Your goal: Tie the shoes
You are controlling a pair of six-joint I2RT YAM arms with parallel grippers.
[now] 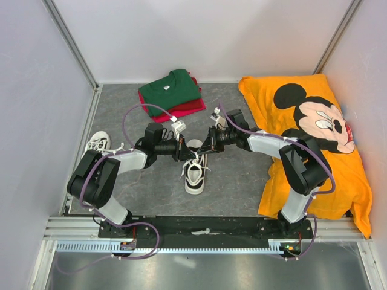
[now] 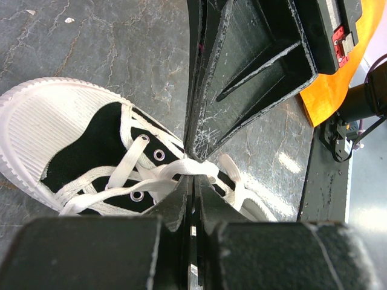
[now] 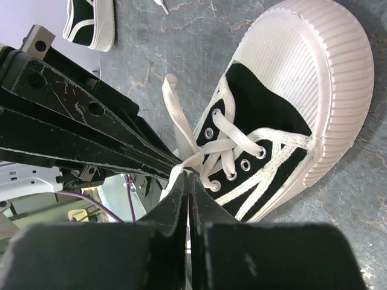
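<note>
Left fingers [image 2: 172, 208] and right fingers [image 3: 172, 205], pinching white laces [image 2: 176, 171], meet tip-to-tip over the shoe [image 1: 195, 174], forearms [image 1: 130, 159] angled inward.

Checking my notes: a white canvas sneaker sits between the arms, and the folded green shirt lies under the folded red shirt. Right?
No: the top external view shows the folded green shirt on top of the folded red shirt, not under it. The white canvas sneaker part holds.
</note>
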